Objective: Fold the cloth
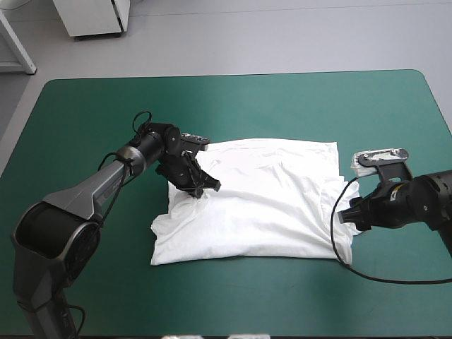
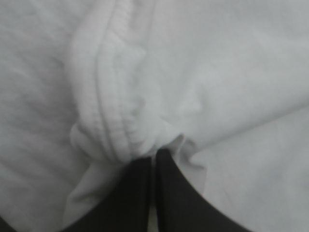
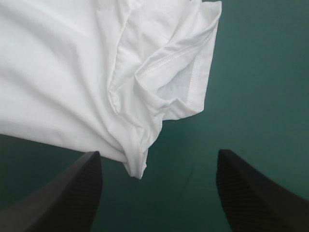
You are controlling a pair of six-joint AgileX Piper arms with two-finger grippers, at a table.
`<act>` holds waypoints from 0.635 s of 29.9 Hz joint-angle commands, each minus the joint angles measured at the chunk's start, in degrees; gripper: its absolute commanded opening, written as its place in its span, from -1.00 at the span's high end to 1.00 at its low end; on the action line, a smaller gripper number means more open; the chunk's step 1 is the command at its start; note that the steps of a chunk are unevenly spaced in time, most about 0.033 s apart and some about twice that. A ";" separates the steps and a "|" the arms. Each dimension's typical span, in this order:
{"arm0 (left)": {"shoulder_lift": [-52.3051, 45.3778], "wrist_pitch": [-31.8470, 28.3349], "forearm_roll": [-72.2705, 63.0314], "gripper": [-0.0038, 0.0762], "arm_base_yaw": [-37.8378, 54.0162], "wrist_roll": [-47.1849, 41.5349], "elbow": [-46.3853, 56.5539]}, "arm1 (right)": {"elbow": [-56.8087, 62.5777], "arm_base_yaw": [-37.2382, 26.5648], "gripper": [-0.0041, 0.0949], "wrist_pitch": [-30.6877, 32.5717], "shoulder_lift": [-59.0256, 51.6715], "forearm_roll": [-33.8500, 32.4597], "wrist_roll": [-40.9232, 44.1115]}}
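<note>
The white T-shirt (image 1: 261, 205) lies spread on the middle of the table, with its left part bunched and folded over. My left gripper (image 1: 205, 189) presses down on that left part. In the left wrist view its black fingers (image 2: 140, 193) meet in a point, and a ridge of hem (image 2: 111, 121) is gathered at the tips of the gripper (image 2: 154, 157). My right gripper (image 1: 346, 217) hovers above the shirt's right edge. In the right wrist view it (image 3: 158, 154) stands wide apart over the cover, with a short sleeve (image 3: 183, 63) of the T-shirt (image 3: 63, 72) just ahead.
The teal-green cover (image 1: 106, 120) runs broadly around the shirt on all sides. The table's rounded far edge (image 1: 233, 74) lies well beyond the shirt, and its right edge (image 1: 441, 113) is close behind my right arm.
</note>
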 commanded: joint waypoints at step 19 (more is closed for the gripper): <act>-25.25 11.15 -5.43 -0.63 -0.23 2.25 -4.41 | -1.82 0.04 -0.35 -11.40 11.43 -9.39 12.00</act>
